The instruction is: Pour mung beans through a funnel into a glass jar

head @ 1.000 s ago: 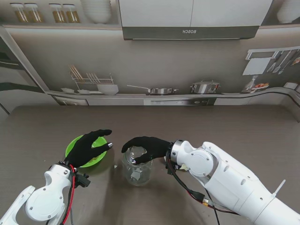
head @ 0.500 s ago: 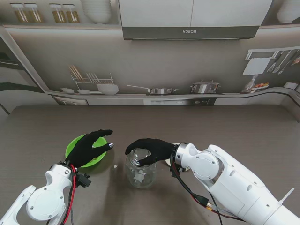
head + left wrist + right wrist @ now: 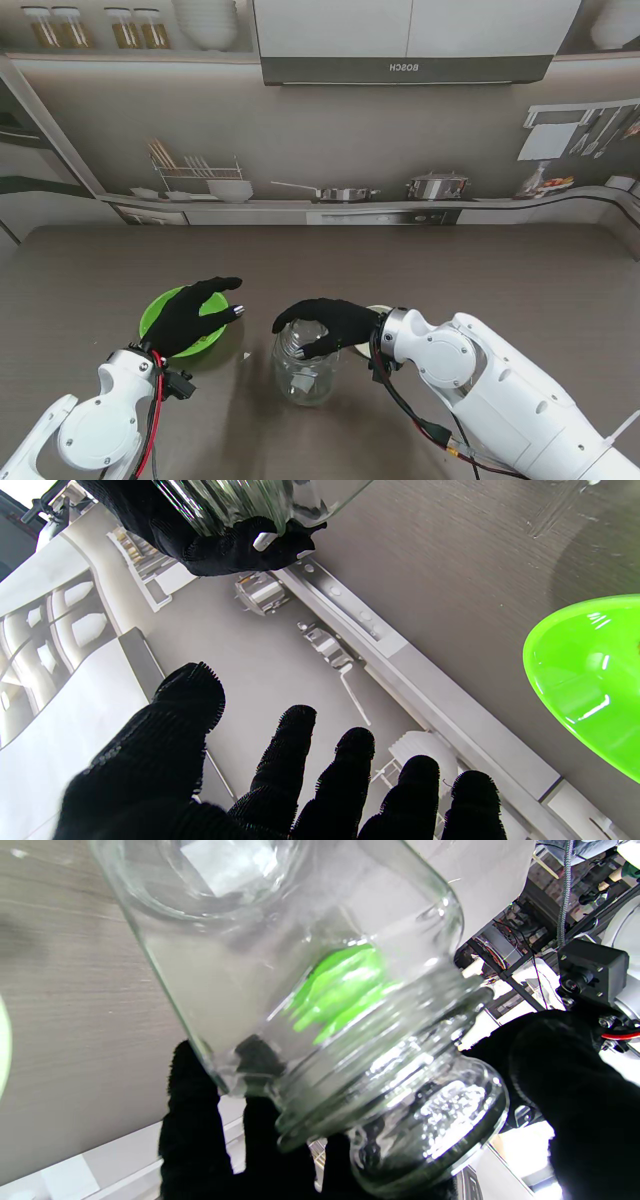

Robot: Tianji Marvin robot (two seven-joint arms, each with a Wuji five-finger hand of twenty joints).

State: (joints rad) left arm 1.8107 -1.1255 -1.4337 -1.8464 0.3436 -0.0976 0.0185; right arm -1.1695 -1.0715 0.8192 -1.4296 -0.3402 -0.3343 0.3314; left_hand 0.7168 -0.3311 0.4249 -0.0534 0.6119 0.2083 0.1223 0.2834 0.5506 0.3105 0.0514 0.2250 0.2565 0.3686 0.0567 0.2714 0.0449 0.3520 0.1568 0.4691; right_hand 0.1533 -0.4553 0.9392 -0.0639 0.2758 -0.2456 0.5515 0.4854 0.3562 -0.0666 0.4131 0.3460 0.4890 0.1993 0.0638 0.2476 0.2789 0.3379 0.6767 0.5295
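A clear glass jar stands near the table's middle, close to me, and looks tilted in the right wrist view. My right hand is part open round its neck and rim from above, with black fingers wrapped round the mouth. The same grasp shows in the left wrist view. A bright green bowl lies to the jar's left. My left hand hovers over it, open with fingers spread, holding nothing. I cannot make out any beans in the bowl, and no funnel can be identified.
A pale round rim peeks out behind my right wrist; what it is I cannot tell. A small white speck lies between bowl and jar. The kitchen backdrop wall closes the table's far edge.
My right hand has shifted the jar a little to the right and nearer to me. The left hand stays over the green bowl.
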